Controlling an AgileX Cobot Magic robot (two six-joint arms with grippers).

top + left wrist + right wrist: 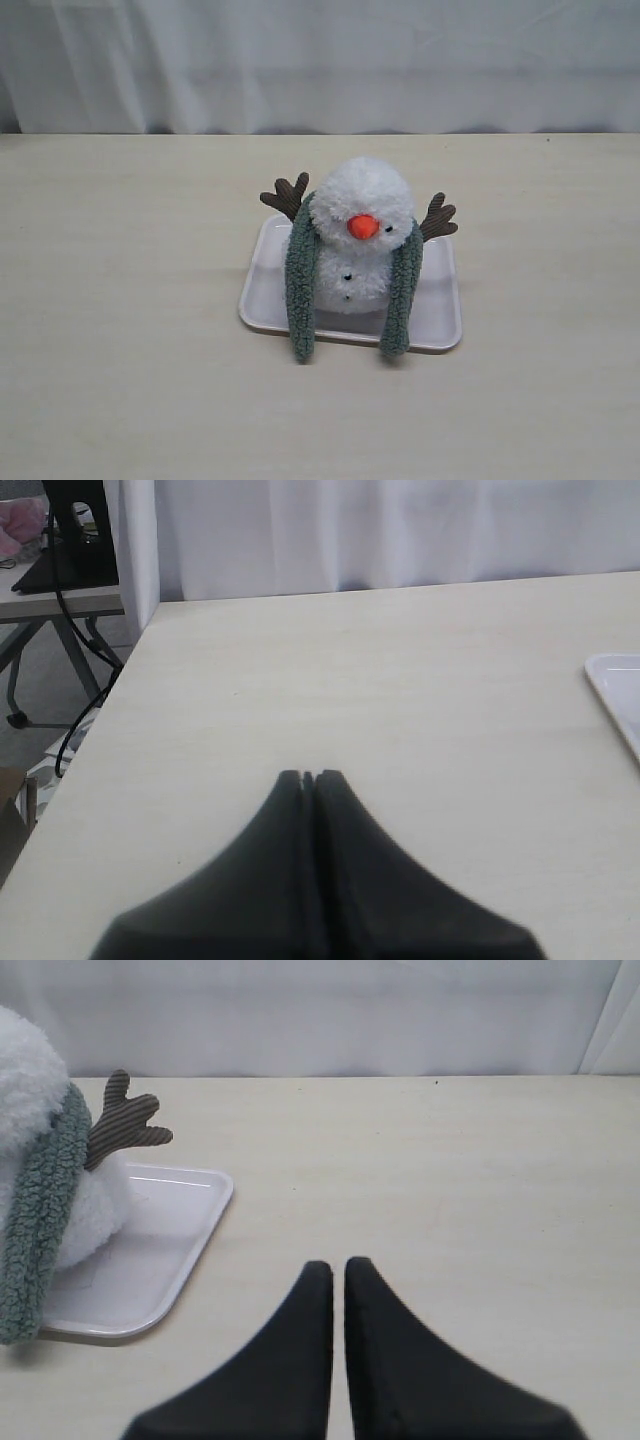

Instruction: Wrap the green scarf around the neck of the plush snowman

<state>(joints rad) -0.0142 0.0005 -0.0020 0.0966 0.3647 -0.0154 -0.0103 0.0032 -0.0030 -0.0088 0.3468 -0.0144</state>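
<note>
The plush snowman (362, 195) sits upright on a white tray (440, 322) at mid-table, facing the exterior view. The green scarf (300, 290) lies behind its neck, and both ends hang down the front, past the tray's near rim. They are not crossed. Neither gripper shows in the exterior view. My left gripper (308, 776) is shut and empty over bare table, with only the tray's corner (615, 685) in its view. My right gripper (338, 1265) is shut to a thin slit, empty, and stands apart from the snowman (20, 1070) and scarf (40, 1220).
Brown twig arms (288, 193) stick out on both sides of the head. A white curtain (320, 60) runs behind the pale wooden table. The left wrist view shows the table's edge (120, 680) with a stand and cables beyond it.
</note>
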